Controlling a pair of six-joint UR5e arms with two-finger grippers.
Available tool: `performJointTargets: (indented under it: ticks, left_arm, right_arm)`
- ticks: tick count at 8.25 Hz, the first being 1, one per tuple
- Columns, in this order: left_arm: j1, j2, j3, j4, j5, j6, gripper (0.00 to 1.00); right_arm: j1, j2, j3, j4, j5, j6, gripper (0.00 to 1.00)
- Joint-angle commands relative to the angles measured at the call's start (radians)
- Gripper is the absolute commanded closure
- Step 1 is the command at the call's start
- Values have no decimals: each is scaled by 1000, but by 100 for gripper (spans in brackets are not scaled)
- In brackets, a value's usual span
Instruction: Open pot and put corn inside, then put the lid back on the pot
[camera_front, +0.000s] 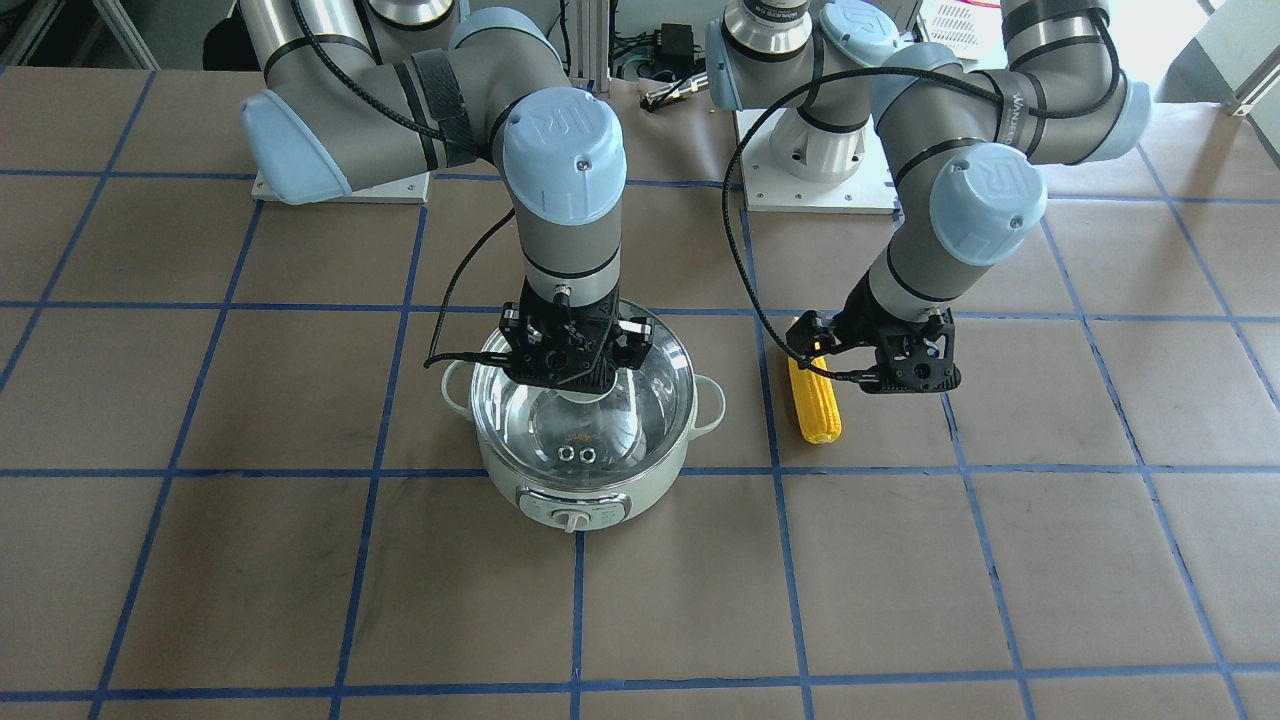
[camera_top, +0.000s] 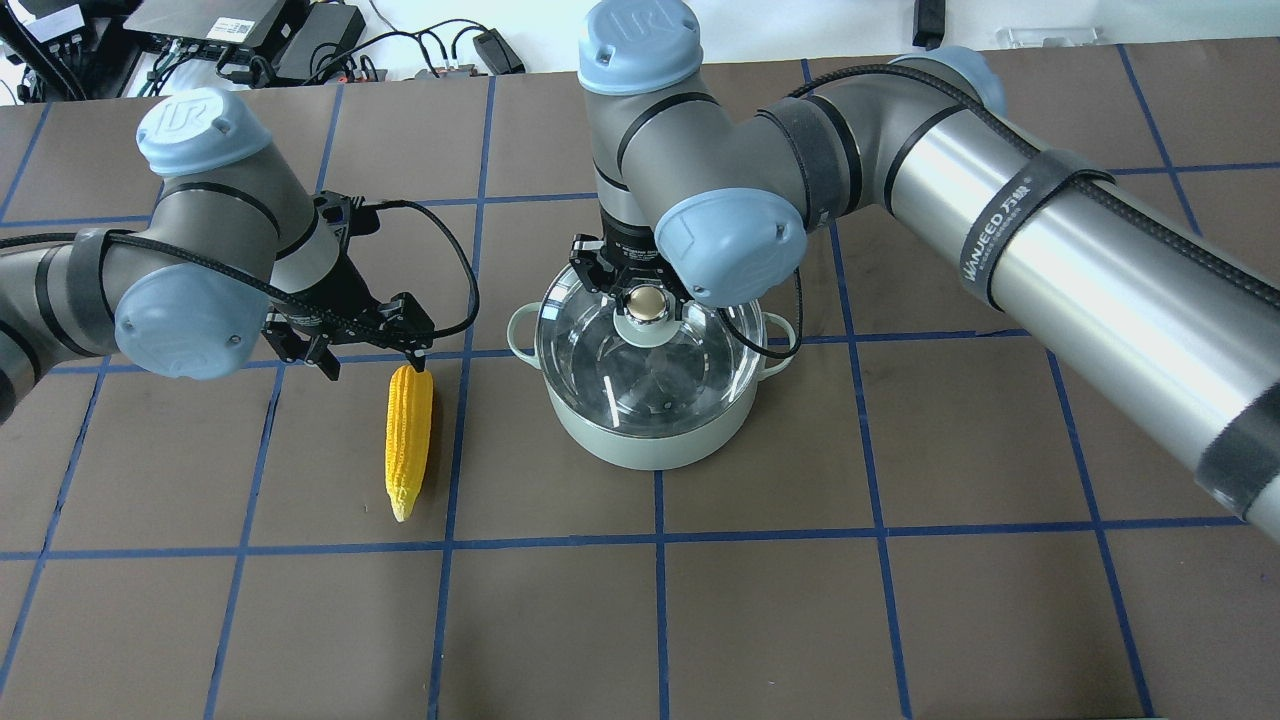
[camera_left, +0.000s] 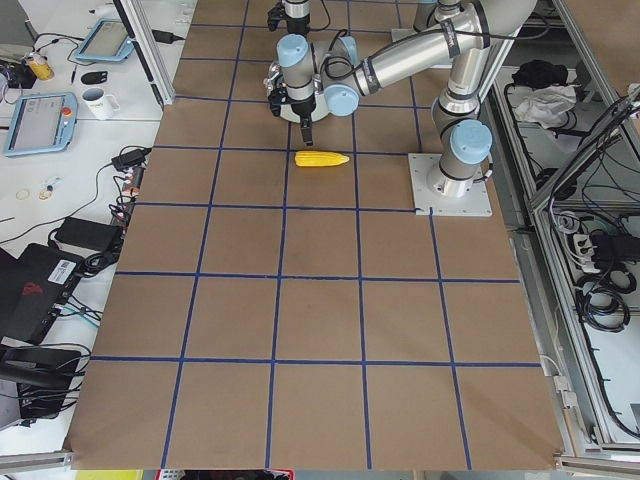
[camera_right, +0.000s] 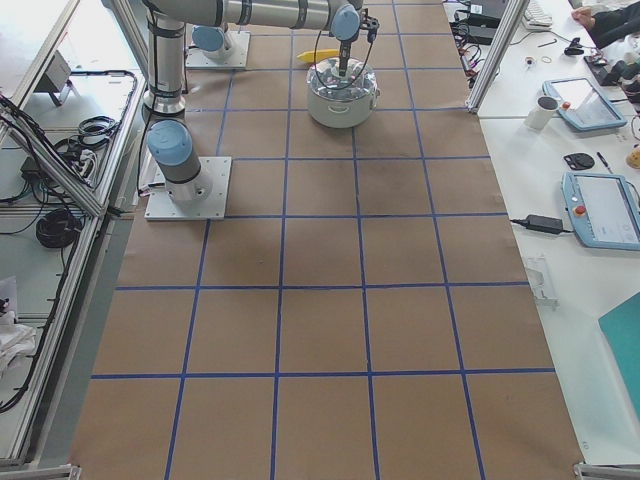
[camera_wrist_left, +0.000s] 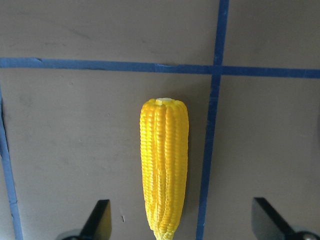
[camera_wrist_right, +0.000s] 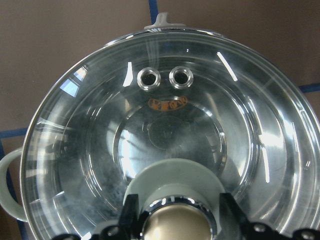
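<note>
Keeping the round clear glass lid (camera_top: 600, 375) seated on the pale mint-green electric pot (camera_top: 650, 450) at mid-table, opening not yet done. Bracketing the lid's beige ball knob (camera_top: 648, 300) from above with the right gripper (camera_wrist_right: 179, 200), presumably lining up a straight lift. Hugging the knob closely, yet leaving clamped-or-just-short impossible to tell.

Hovering the left gripper (camera_top: 373, 362) above the bright yellow corn cob (camera_top: 408, 440), jaws spread wide across its girth, holding nothing. Leaving the cob lying flat on the brown, blue-taped table (camera_top: 900, 600), well apart from the pot, likely awaiting pickup after lid removal.
</note>
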Motion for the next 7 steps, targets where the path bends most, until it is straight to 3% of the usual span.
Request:
performJointTargets:
  ticks: [1,5,7]
  left_arm:
    - [5,-58,-55,66,-1,-1,0]
    - [5,-152,-57,104,-4,1,0]
    - [5,-175,-57,109,-2,5,3]
  right_arm:
    - [2,-1,0,10,0,-10,51]
    - [2,-15,-15,13,-11,-7,54]
    - [-20,-90,-24,27,-14,-34,53]
